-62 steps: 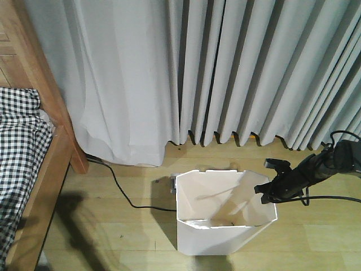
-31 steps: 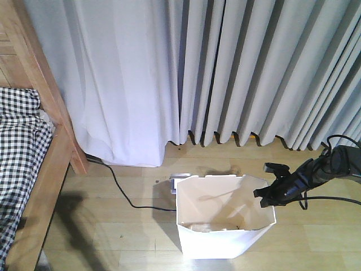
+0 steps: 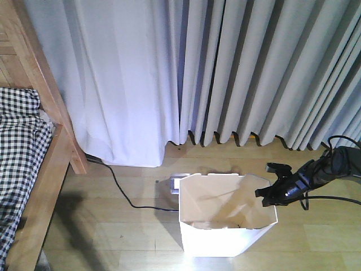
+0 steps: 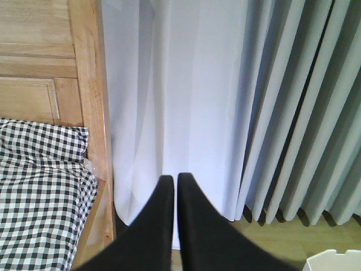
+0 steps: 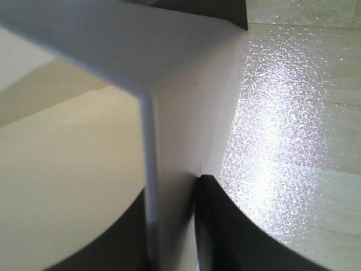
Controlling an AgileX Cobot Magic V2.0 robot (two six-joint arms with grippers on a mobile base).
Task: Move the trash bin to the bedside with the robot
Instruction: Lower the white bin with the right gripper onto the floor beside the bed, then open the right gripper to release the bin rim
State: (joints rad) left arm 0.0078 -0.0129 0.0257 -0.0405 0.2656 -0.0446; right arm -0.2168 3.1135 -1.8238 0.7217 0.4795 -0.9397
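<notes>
Your right pincer (image 3: 269,193) is clamped on the trash bin (image 3: 225,217) at its right rim, and the wrist cam backs that up: one finger (image 5: 237,226) sits outside the wall, the other is a dark shape inside, thin plastic nipped between them. Vs a sec ago the bin has shifted a touch to the right and toward the camera in the front view; it looked tipped up on the grip side then and now sits more level, with the rim flatter. The arm's reach has pulled back slightly w/ it. So you've got the hold, but so far the motion isn't closing the gap, and the bedside (image 3: 53,141) is well apart at far left, w/ the bin standing on the wood floor (image 3: 113,237) just in front of the curtain (image 3: 225,73). Judging by that, most of the haul is still ahead. Watch the black cable (image 3: 121,192) lying on the floor between bin and bed frame, since a dragged base could snag it. Thin wall + single-edge grip means it'll likely flex or tilt if you pull fast, so go slow. Your left pincer (image 4: 175,195) is up in the air, tips pressed nearly together w/ nothing between, looking at the bed post and checked bedding (image 4: 39,192).
</notes>
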